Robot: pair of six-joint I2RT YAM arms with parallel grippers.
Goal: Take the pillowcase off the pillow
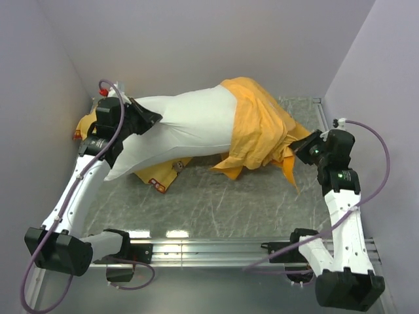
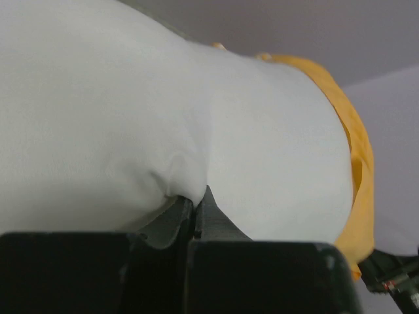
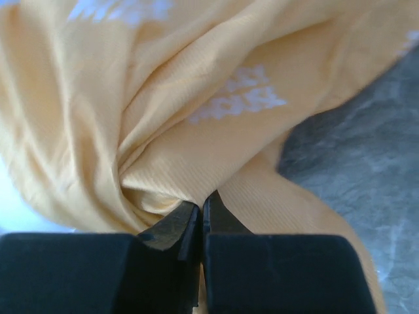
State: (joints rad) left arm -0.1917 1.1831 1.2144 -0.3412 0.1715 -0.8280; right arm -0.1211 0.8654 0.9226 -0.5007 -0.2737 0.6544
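Observation:
The white pillow [image 1: 183, 127] is held up above the table, its left two-thirds bare. The orange pillowcase [image 1: 258, 127] is bunched over its right end, inside out, with white lettering [image 3: 239, 98] showing. My left gripper [image 1: 156, 118] is shut on a pinch of the pillow's white fabric [image 2: 190, 190] at its left end. My right gripper [image 1: 296, 149] is shut on a fold of the pillowcase [image 3: 196, 190] at its right edge. The Mickey print is hidden.
A smaller yellow pillow [image 1: 160, 175] with small prints lies under the white pillow at the left. Purple walls close in on the left, back and right. A metal rail [image 1: 209, 248] runs along the near edge. The grey marbled tabletop [image 1: 222, 203] shows in front.

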